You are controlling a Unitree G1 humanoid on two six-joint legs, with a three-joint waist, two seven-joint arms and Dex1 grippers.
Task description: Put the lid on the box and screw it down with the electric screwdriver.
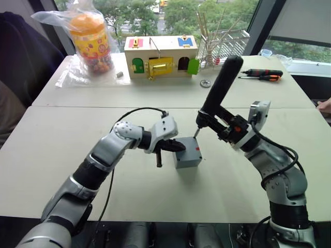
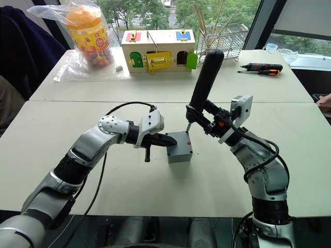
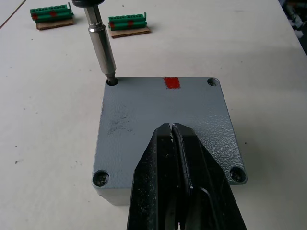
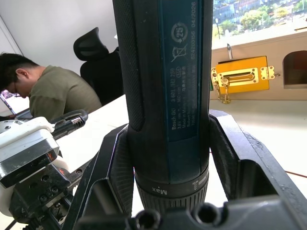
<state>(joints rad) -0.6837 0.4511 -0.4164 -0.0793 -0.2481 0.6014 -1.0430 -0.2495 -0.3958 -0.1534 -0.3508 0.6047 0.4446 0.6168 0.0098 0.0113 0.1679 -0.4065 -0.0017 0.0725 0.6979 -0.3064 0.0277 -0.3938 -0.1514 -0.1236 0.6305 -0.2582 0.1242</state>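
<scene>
The grey box stands mid-table with the lid seated flat on its top; a small red mark sits at the lid's right edge. My left gripper is shut, its black fingers together and resting on the lid. Gripped in my right gripper, the electric screwdriver stands tilted above the box. Its metal bit sits in a corner screw hole. Screw heads show in two left corners.
A wooden box with coloured doors, a bagged jar and a wire rack line the far table. Hand screwdrivers lie far right. Two green terminal blocks lie to the right of the box. A person sits nearby.
</scene>
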